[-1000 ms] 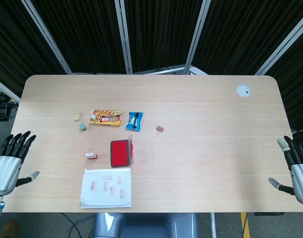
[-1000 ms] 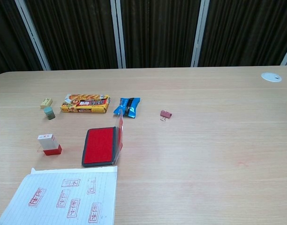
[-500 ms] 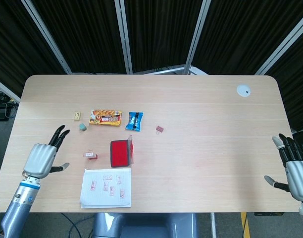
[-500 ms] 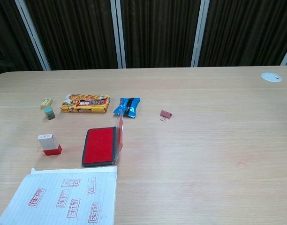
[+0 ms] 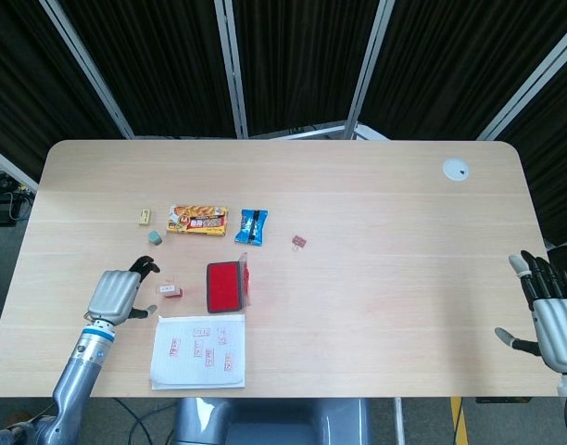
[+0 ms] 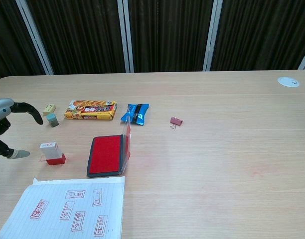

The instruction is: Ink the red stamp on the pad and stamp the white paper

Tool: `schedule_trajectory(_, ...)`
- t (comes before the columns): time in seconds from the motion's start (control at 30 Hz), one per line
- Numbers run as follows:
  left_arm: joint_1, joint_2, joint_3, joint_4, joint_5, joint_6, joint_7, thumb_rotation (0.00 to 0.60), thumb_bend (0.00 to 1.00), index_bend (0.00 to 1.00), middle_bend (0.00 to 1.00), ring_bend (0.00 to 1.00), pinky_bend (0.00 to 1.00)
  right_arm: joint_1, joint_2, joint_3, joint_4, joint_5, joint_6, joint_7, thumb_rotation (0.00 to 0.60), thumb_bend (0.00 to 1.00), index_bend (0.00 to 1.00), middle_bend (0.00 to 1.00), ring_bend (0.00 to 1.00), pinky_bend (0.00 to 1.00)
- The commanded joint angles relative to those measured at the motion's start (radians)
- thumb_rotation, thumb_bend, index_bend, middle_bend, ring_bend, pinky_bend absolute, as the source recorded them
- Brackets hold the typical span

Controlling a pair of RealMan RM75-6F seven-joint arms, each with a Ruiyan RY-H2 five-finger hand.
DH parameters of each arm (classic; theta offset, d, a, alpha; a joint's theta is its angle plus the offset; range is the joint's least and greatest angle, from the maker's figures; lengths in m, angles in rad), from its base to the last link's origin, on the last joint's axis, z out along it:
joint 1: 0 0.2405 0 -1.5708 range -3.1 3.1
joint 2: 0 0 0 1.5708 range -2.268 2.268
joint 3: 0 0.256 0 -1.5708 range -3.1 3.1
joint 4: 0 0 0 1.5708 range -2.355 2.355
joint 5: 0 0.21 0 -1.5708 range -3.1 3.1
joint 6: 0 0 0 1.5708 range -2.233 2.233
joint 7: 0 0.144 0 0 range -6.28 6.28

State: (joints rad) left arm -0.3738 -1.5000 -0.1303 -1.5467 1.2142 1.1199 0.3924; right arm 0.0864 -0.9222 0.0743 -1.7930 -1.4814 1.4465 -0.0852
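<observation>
The red stamp [image 5: 170, 291] [image 6: 52, 153], red at the base and white on top, stands on the table left of the open red ink pad [image 5: 224, 286] [image 6: 108, 155]. The white paper [image 5: 199, 349] [image 6: 69, 212], carrying several red prints, lies in front of both. My left hand [image 5: 117, 295] [image 6: 2, 128] hovers just left of the stamp, fingers spread and curved toward it, holding nothing. My right hand [image 5: 552, 312] stays open at the table's right edge, seen only in the head view.
Behind the pad lie a yellow snack box [image 5: 197, 221], a blue packet [image 5: 252, 225], a pink binder clip [image 5: 299, 242], a small teal block [image 5: 155, 237] and a beige eraser [image 5: 144, 216]. A white round cap [image 5: 456, 169] sits at the far right.
My left hand has moved right and toward the stamp, now showing in the chest view, with its fingers curving in. The right hand has barely moved.
</observation>
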Motion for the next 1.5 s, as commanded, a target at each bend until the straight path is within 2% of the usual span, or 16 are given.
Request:
schedule_trajectory(0.03, -0.013, -0.046, 0.000, 0.068, -0.003, -0.017, -0.050, 0.600, 0.23, 0.34, 0.23, 0.87, 0.90, -0.002, 0.001, -0.001, 0.002, 0.002, 0.001, 0.002, 0.600, 0.00, 0.00, 0.00, 0.00, 0.00)
schedule_trajectory(0.13, -0.022, -0.078, 0.005, 0.118, 0.002, -0.025, -0.081, 0.600, 0.28, 0.36, 0.25, 0.87, 0.90, -0.003, 0.001, -0.002, 0.007, 0.008, -0.001, 0.003, 0.600, 0.00, 0.00, 0.00, 0.00, 0.00)
schedule_trajectory(0.37, -0.043, -0.130, -0.002, 0.178, -0.026, -0.045, -0.085, 0.600, 0.28, 0.34, 0.31, 0.86, 0.90, -0.003, -0.003, -0.002, 0.015, 0.021, -0.005, -0.002, 0.600, 0.00, 0.00, 0.00, 0.00, 0.00)
schedule_trajectory(0.63, -0.051, -0.139, 0.000, 0.177, -0.031, -0.048, -0.104, 0.600, 0.27, 0.34, 0.38, 0.86, 0.90, -0.001, -0.003, 0.002, 0.021, 0.031, -0.010, 0.002, 0.600, 0.00, 0.00, 0.00, 0.00, 0.00)
schedule_trajectory(1.5, -0.063, -0.160, 0.009, 0.207, -0.039, -0.029, -0.075, 0.600, 0.28, 0.43, 0.47, 0.86, 0.90, 0.004, -0.011, 0.001, 0.028, 0.045, -0.021, -0.007, 0.600, 0.00, 0.00, 0.00, 0.00, 0.00)
